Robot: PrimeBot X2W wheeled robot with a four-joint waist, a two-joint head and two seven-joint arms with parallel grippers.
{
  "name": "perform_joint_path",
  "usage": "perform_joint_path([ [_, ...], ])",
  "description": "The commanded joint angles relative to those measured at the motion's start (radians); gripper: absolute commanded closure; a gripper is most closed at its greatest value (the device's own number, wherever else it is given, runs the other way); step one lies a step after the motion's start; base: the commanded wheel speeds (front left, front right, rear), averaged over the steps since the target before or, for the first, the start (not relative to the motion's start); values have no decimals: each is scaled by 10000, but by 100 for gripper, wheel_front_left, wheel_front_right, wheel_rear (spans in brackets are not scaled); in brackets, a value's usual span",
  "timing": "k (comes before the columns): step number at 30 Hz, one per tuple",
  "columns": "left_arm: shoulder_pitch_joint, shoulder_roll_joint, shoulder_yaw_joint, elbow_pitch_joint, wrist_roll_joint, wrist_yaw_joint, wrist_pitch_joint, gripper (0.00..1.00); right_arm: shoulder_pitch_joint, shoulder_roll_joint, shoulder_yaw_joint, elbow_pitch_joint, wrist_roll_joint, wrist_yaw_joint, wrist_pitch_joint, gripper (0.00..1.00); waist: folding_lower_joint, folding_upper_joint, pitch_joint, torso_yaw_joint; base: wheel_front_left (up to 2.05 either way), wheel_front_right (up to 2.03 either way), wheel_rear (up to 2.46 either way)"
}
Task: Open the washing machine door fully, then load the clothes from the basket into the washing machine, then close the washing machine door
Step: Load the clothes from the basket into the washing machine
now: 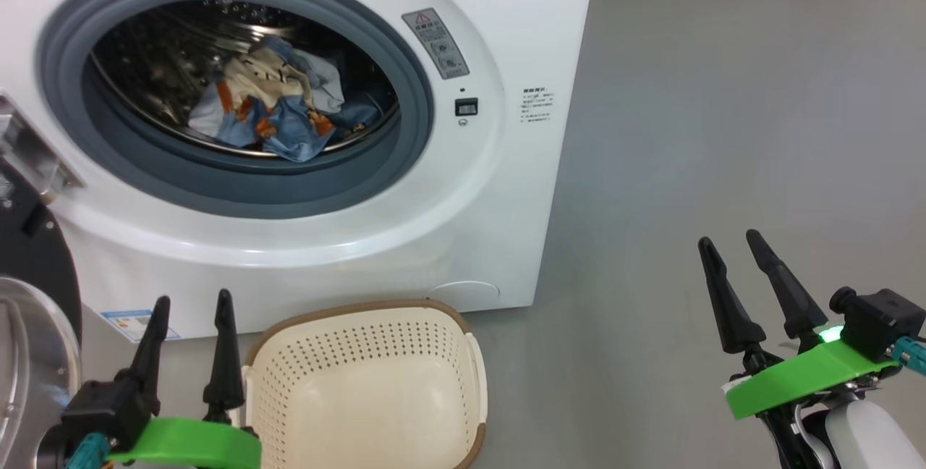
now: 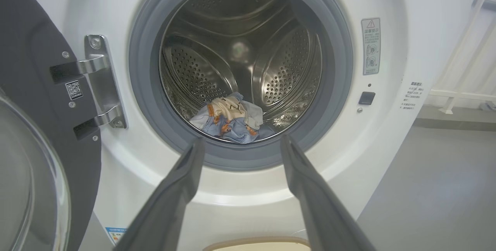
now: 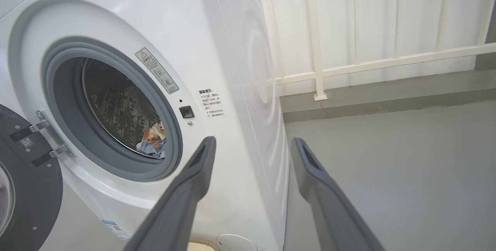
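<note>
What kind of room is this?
Probably a laundry area, perhaps on a balcony: a white washing machine holding clothes, a plastic basket on the floor in front, and a white railing nearby.

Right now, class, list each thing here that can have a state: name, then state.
washing machine door: open, standing at the left
washing machine: drum exposed
clothes: heaped inside the drum
basket: upright, empty
left gripper: open, holding nothing
right gripper: open, holding nothing
</note>
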Motion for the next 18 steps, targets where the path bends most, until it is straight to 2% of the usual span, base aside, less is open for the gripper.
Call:
perform_joint_path([
  [1, -80, 96, 418, -362, 68, 31, -53, 0, 94, -95, 134, -229, -183, 16, -48, 0, 0, 0, -156, 124, 0, 0, 0],
  [18, 283, -254, 678, -517, 87, -368, -53, 0, 306, -191, 145, -252, -220, 16, -48, 0, 0, 0, -324, 446, 0, 0, 0],
])
